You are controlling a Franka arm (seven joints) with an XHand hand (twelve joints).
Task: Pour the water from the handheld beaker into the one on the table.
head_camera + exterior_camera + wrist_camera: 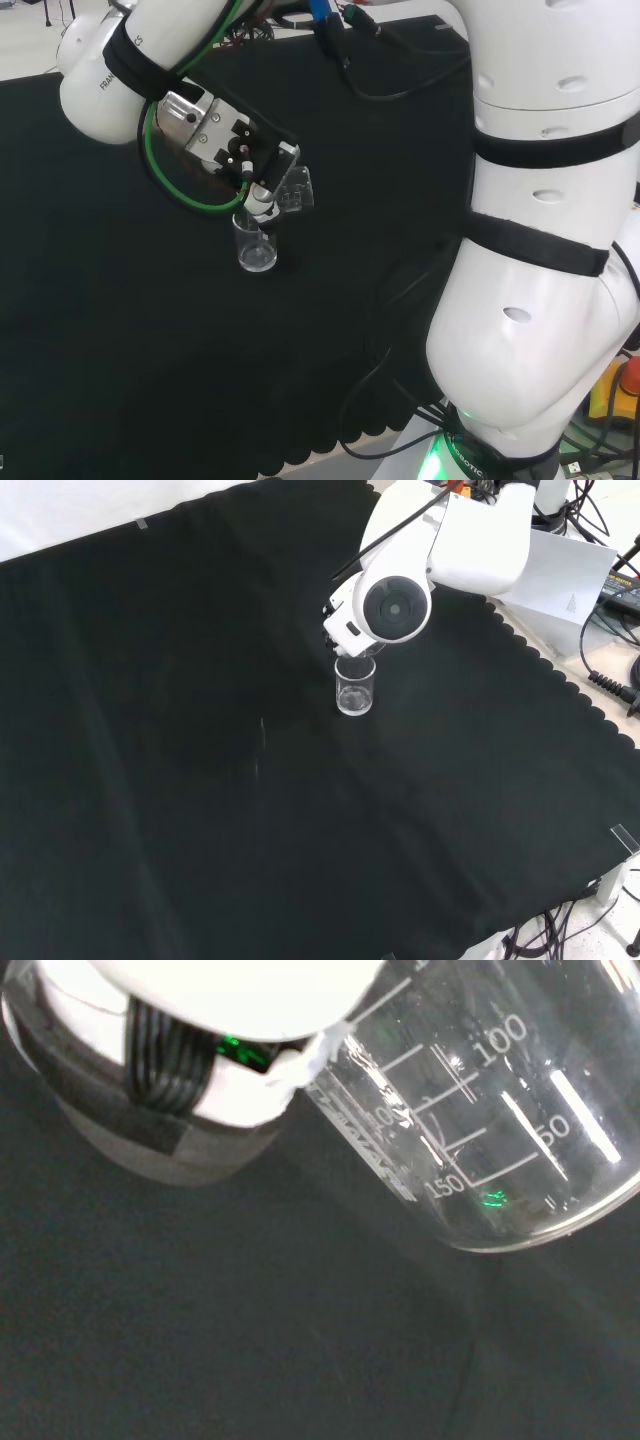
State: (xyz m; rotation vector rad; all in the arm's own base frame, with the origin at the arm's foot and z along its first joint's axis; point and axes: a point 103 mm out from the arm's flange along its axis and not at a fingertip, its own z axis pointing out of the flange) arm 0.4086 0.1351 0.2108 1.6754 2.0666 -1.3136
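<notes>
Closest to the wrist camera looms the handheld beaker (490, 1120), its graduated clear wall tipped steeply so the printed scale reads aslant and its rim faces down toward the black cloth (250, 1340). Taking the table beaker (256, 245) as the landmark in the head view and reading from left to right: up and to its left comes the hand (225, 140), its fingers curled round the handheld beaker (292, 187), which sits just above and slightly right of the landmark, leaning over it. In the front view the table beaker (355, 687) stands upright directly below the arm's round grey-capped link. I judge the pour to be under way or near its end; whether water remains in the held vessel cannot be told. To do this step well, the lip should stay over the landmark's open mouth and the tilt should grow slowly, so the stream falls inside and not down the outer wall. The held beaker's long axis runs aslant, mouth lower than base and pointing at the landmark.
</notes>
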